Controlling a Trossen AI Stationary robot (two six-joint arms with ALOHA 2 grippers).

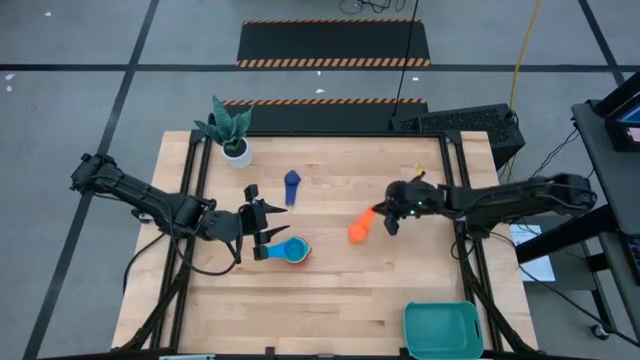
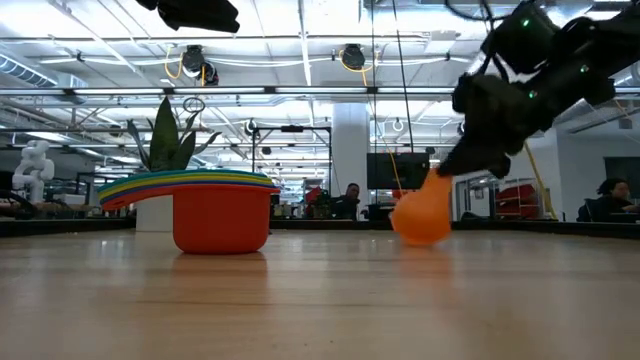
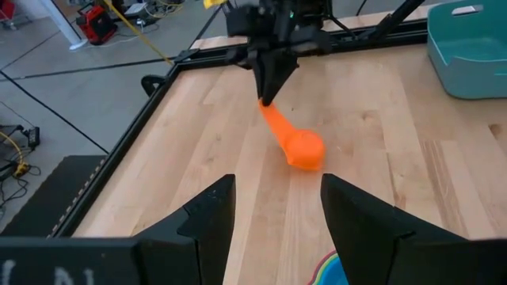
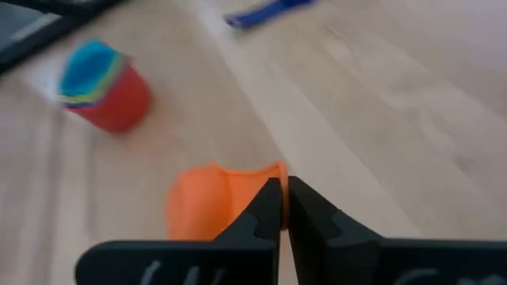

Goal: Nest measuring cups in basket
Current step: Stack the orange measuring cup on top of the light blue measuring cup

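Note:
An orange measuring cup (image 1: 358, 232) hangs tilted near the table's middle, with my right gripper (image 1: 385, 215) shut on it. A stack of nested cups (image 1: 290, 250), red outside and light blue on top, stands on its base left of centre. My left gripper (image 1: 262, 235) hovers open just left of and above this stack (image 2: 222, 215), touching nothing. A navy cup (image 1: 292, 185) lies on the wood farther back. The teal basket (image 1: 443, 328) stands at the near right corner. My right gripper pinches the free end of the orange cup's flat handle (image 3: 268, 111) between its two shut fingers (image 4: 269, 207). The fingers slant down from the table's right side, along the handle. The cup's bowl (image 2: 422, 218) hangs below them, tilted; I cannot tell whether it touches the wood.
A white pot with a plant (image 1: 232, 135) stands at the far left corner. Bare wood lies between the orange cup and the basket (image 3: 467, 47). Black frame rails run along the table's left and right edges.

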